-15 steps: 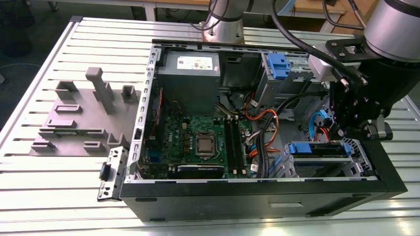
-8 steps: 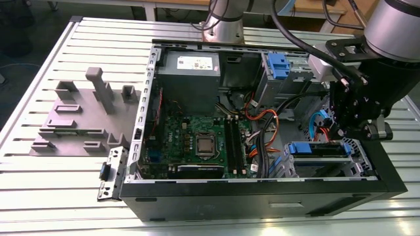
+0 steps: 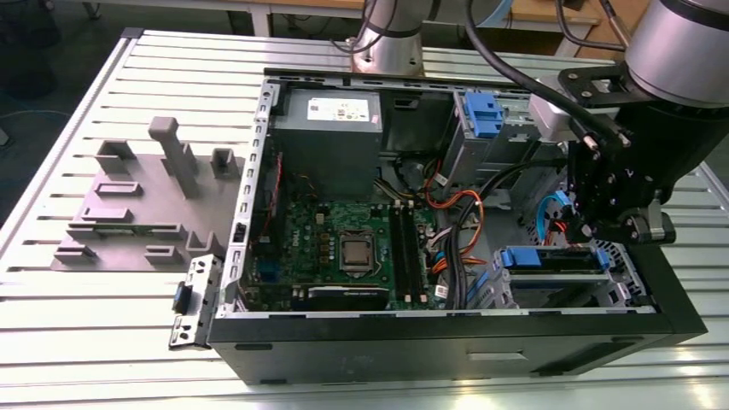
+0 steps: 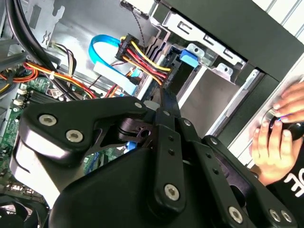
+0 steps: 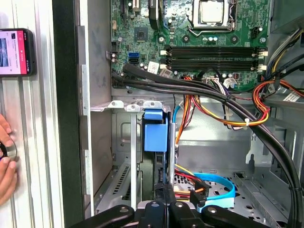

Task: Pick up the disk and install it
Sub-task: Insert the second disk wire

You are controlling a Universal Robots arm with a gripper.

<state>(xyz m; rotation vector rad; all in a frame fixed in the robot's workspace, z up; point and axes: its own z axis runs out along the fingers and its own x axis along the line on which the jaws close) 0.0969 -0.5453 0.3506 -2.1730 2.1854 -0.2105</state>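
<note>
The gripper (image 5: 164,199) has its jaws drawn together with no gap showing, clenched on nothing that can be made out. Straight ahead of the jaws, the disk (image 5: 156,135) stands edge-on in the drive cage (image 5: 128,142), one blue carrier tab facing out. One motherboard (image 5: 190,42) lies beyond. A person's hand (image 4: 273,142) rests outside the computer case (image 3: 456,342); one phone (image 5: 16,52) lies nearby.

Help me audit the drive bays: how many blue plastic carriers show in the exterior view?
2. The upper carrier sits near the power supply; the lower carrier sits in a cage by the arm. More may be hidden.
</note>
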